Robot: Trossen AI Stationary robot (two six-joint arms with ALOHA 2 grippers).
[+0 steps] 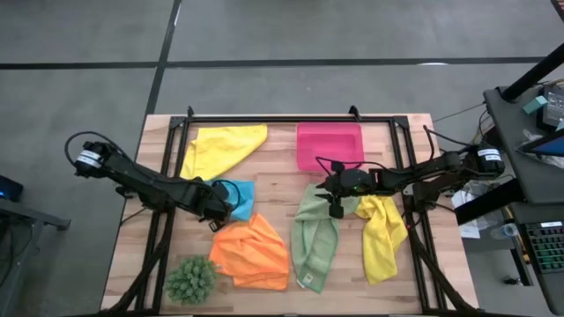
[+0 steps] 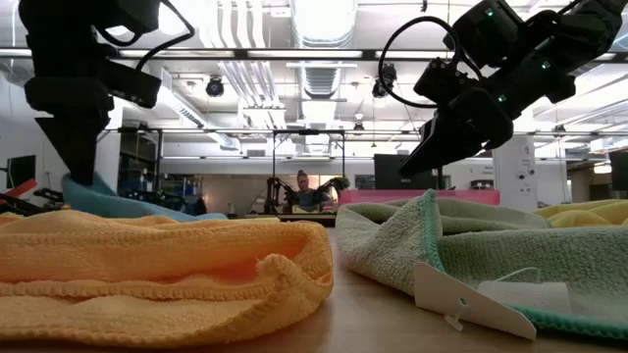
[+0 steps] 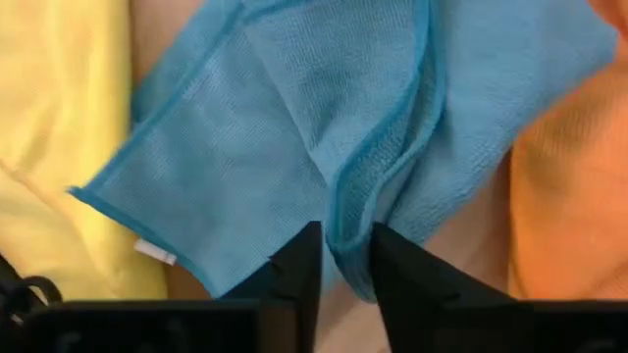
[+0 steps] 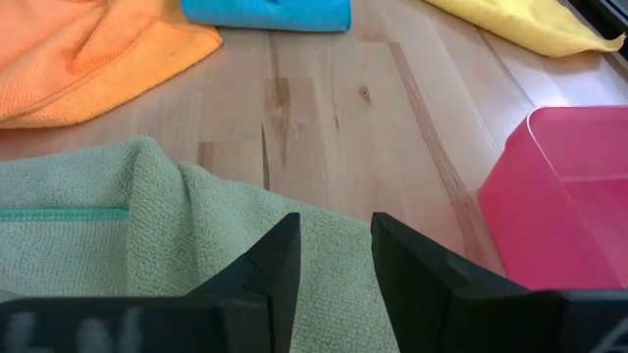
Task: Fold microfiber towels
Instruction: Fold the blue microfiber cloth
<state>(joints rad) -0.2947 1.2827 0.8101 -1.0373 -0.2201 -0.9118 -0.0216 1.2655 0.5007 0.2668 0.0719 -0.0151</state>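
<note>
Orange towel [image 2: 162, 265] nearest on wooden table [image 1: 273, 189] — left fingers [image 3: 294, 270] pinching blue towel [image 3: 324, 127], right fingers [image 4: 280, 265] parted — workshop behind.

You've got five towels spread on the bench [image 1: 264, 189]. One towel [image 1: 220, 148] lies at the far left, the tray [image 1: 330, 145] right of it at the far edge. Second towel [image 1: 234, 201] sits left of centre, under your left gripper [image 1: 220, 210]; a third towel [image 1: 254, 254] lies just in front of it, touching. The plant ball [image 1: 191, 279] is at the near left, beside that third one. A fourth towel [image 1: 316, 239] lies right of centre, your right gripper [image 1: 336, 210] over its far end. The fifth towel [image 1: 382, 233] is just right of that.
</note>
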